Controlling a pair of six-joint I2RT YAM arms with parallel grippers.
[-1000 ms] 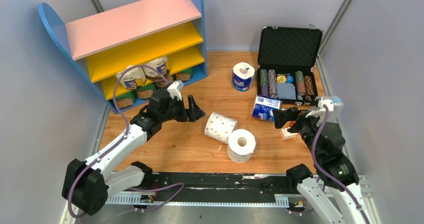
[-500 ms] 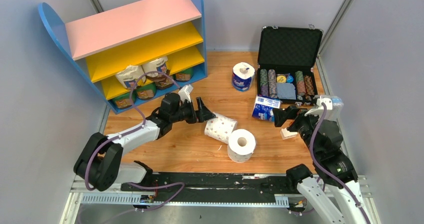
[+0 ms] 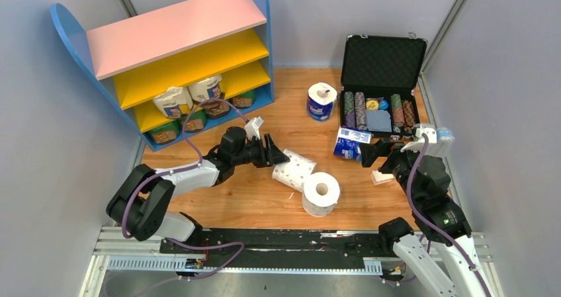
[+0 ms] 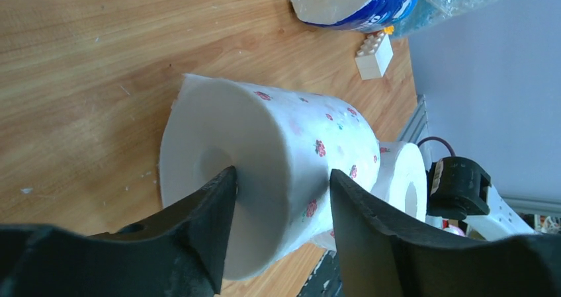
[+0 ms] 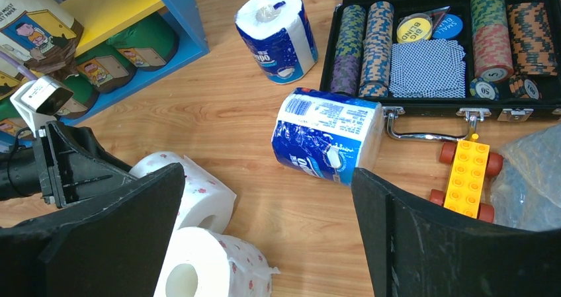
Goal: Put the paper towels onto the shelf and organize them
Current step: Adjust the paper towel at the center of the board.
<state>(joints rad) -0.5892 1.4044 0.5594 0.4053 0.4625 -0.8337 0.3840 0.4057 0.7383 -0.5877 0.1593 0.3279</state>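
Note:
A white flower-printed paper towel roll [image 3: 293,169] [image 4: 278,151] lies on its side mid-table. My left gripper [image 3: 279,157] [image 4: 281,174] is shut on its wall, one finger at the hollow core, the other on the outside. A second flowered roll [image 3: 321,192] [image 5: 212,270] stands just beside it. One blue-wrapped roll [image 3: 321,101] [image 5: 276,34] stands upright and another [image 3: 351,143] [image 5: 327,135] lies in front of my open, empty right gripper [image 3: 370,153] [image 5: 266,171]. The shelf [image 3: 172,29] holds cream rolls [image 3: 173,101] on its middle board and green ones [image 3: 165,133] below.
An open black case [image 3: 384,62] with poker chips sits at the back right. A yellow toy brick car [image 5: 467,171] and a clear plastic bag [image 5: 529,171] lie near my right gripper. A small beige brick [image 3: 380,176] is on the wood.
My left arm reached right from the shelf's front to the lying flowered roll, and its jaws narrowed onto the roll's wall. The right arm barely moved.

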